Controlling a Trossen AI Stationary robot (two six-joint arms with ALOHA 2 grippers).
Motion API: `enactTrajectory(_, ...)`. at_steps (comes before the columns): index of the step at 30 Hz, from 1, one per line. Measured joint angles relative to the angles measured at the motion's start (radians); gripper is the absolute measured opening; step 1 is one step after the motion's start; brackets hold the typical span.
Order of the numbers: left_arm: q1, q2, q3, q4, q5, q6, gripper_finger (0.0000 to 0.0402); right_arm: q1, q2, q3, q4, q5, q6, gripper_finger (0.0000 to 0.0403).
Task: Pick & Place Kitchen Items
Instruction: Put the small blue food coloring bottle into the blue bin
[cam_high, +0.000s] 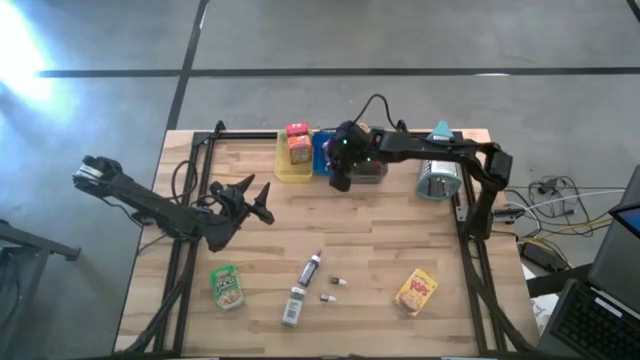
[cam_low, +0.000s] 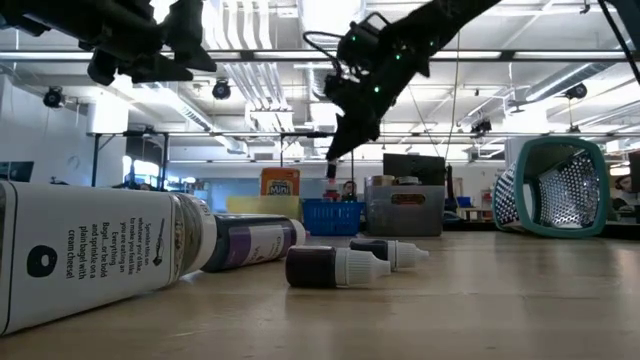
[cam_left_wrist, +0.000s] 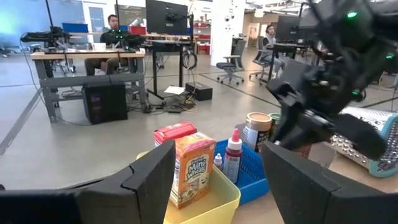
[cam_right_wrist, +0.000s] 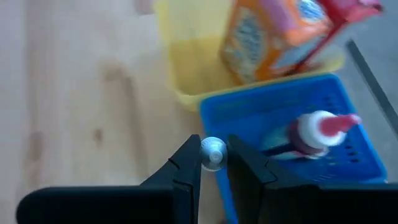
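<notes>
- The right gripper (cam_right_wrist: 213, 163) hangs over the near edge of the blue tray (cam_right_wrist: 348, 163), its fingers clamped on a tiny white-capped vial (cam_right_wrist: 212, 153).
- Inside the blue tray, just beyond the gripper, a small red-capped bottle (cam_right_wrist: 317, 129) stands.
- Beside it, the yellow tray (cam_high: 292, 172) holds an orange snack box (cam_high: 299, 150) and a red box (cam_high: 297, 131).
- The left gripper (cam_high: 255, 199) waits well apart over bare table, fingers parted and holding nothing.
- Near the table's front edge, far from both grippers, lie a green pouch (cam_high: 228, 287), two slim bottles (cam_high: 311, 269), two tiny vials (cam_high: 338, 282) and a yellow pouch (cam_high: 417, 291).
</notes>
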Motion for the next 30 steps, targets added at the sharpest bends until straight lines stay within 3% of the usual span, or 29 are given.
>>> enactTrajectory(7, 0.008, 0.000, -0.013, 0.000, -0.001, -0.006, 0.0243, -0.075, 0.037, 0.000, 0.043, 0.000, 0.036, 0.0053)
enactTrajectory(30, 0.017, 0.000, -0.014, 0.000, 0.013, -0.021, 0.0243, -0.123, 0.220, 0.075, 0.100, 0.004, 0.062, 0.0054)
